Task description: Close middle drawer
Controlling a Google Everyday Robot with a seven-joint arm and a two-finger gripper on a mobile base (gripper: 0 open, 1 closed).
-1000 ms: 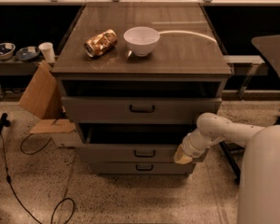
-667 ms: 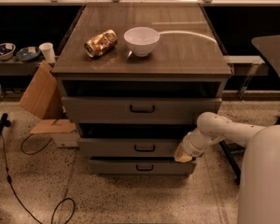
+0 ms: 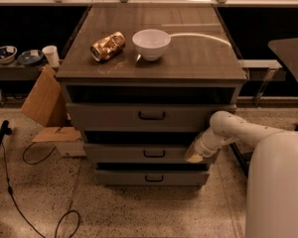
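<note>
The grey cabinet (image 3: 151,63) has three drawers. The middle drawer (image 3: 139,153), with a small dark bar handle (image 3: 154,153), stands out a little from the cabinet, with a dark gap above its front. My gripper (image 3: 193,155) is at the right end of that drawer's front and touches it. My white arm (image 3: 238,130) reaches in from the right. The top drawer (image 3: 114,116) stands out less than the middle one. The bottom drawer (image 3: 151,178) sits lowest.
A white bowl (image 3: 151,43) and a crushed gold can (image 3: 108,46) lie on the cabinet top. Cardboard (image 3: 42,100) leans at the left, near a cup (image 3: 51,55) and bowls on a low ledge. Cables (image 3: 20,202) run over the floor. My white base (image 3: 278,182) fills the right.
The middle drawer's front has moved back toward the cabinet, and my gripper has moved in with it. The top drawer, bowl and can have not moved.
</note>
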